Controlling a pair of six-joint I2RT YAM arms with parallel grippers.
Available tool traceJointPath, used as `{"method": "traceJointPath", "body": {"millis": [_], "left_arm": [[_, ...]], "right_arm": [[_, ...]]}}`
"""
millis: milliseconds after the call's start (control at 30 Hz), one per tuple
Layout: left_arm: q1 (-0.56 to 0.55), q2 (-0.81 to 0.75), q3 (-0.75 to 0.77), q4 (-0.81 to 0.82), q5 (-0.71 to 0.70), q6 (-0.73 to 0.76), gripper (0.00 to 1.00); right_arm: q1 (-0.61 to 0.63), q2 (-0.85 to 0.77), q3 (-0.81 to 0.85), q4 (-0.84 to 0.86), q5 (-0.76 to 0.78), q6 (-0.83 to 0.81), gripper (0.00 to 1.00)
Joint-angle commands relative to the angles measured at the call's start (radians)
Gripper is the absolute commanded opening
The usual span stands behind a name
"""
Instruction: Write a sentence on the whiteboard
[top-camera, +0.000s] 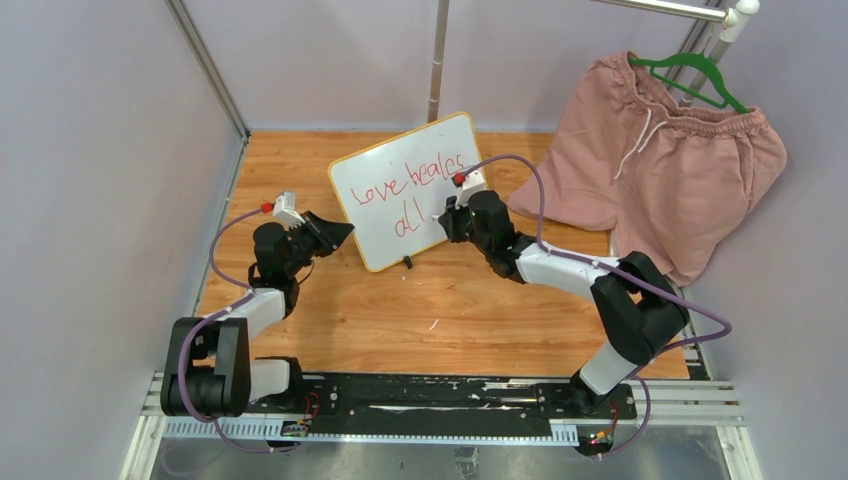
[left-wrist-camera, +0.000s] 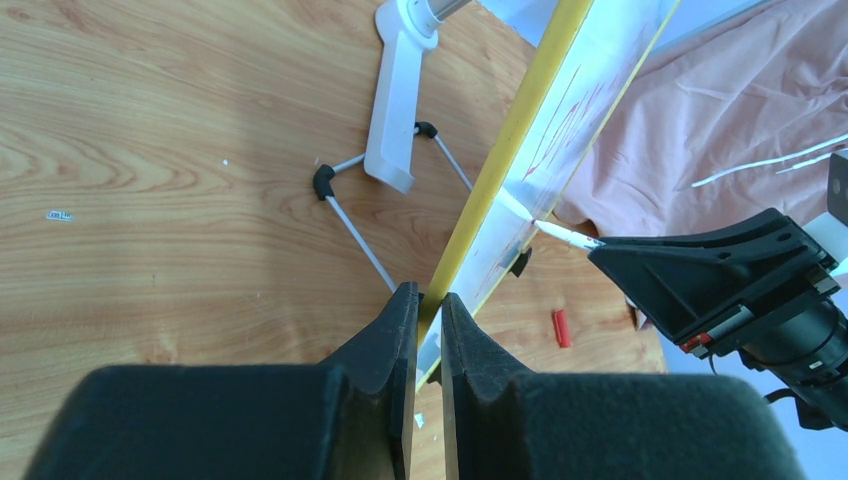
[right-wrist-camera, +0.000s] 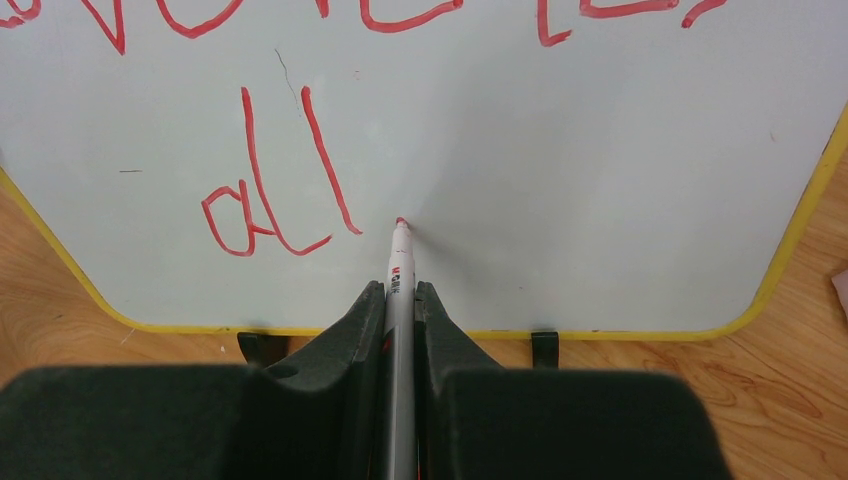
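Note:
The whiteboard (top-camera: 430, 215) with its thin yellow frame stands tilted on the wooden table. The sentence (top-camera: 410, 180) in red reads "love heales" over "all". My left gripper (left-wrist-camera: 430, 300) is shut on the board's yellow edge (left-wrist-camera: 510, 150) partway along its left side. My right gripper (right-wrist-camera: 400, 290) is shut on a grey marker (right-wrist-camera: 400, 270). The marker's red tip touches the board just right of the word "all" (right-wrist-camera: 270, 190). In the top view the left gripper (top-camera: 347, 232) is at the board's left edge and the right gripper (top-camera: 448, 214) is in front of its lower right part.
Pink shorts (top-camera: 660, 160) on a green hanger (top-camera: 690, 70) hang at the back right. A red marker cap (left-wrist-camera: 562, 328) lies on the table near the board's foot. A white rack foot (left-wrist-camera: 400, 100) and a metal pole (top-camera: 438, 60) stand behind the board. Walls close the left side.

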Motion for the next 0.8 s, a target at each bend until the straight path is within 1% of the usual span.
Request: {"method": "traceJointPath", "body": {"millis": [0,767], "left_arm": [[0.0,-0.025,-0.009,0.009,-0.01,0.004,0.0],[0.0,-0.028,-0.008,0.009,-0.008,0.004,0.0]], "right_arm": [[0.01,-0.034,-0.014,0.018,0.014,-0.007,0.0],[0.014,-0.004,-0.012,-0.006,-0.024,0.002,0.0]]}}
